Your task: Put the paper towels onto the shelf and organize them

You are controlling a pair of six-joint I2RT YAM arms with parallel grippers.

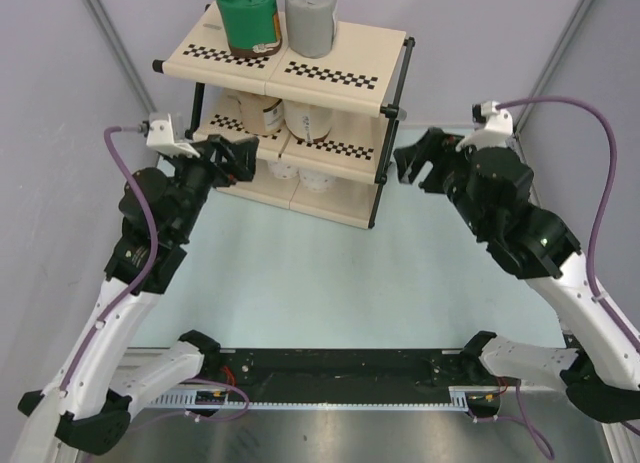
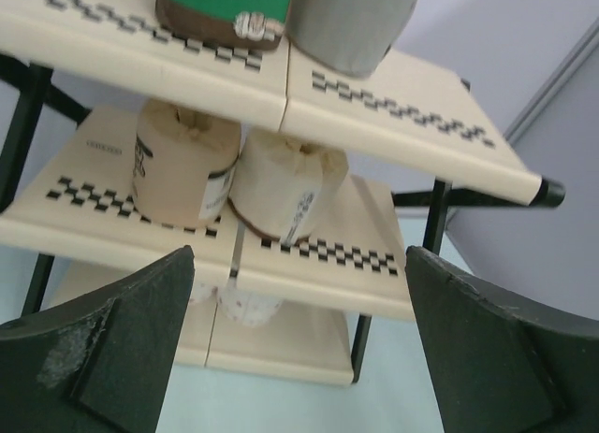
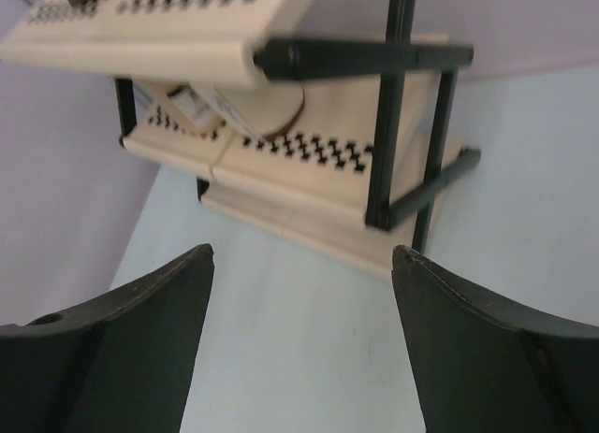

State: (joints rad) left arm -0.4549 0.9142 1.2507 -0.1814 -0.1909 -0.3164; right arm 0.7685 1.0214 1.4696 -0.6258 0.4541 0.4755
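Left wrist view, near→far: my left gripper (image 2: pixel 298 269) wide, empty; right gripper (image 3: pixel 301 260) same. Shelf (image 2: pixel 402 87): white rolls (image 2: pixel 251 307) btm tier, tan rolls (image 2: pixel 182 162) mid, green roll (image 2: pixel 225 3) + grey roll (image 2: pixel 346 21) top. Likely light, squashy; pinch sidewall gently.

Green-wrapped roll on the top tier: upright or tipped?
Upright: the green-wrapped roll stands on its flat end on the shelf, beside the grey roll.
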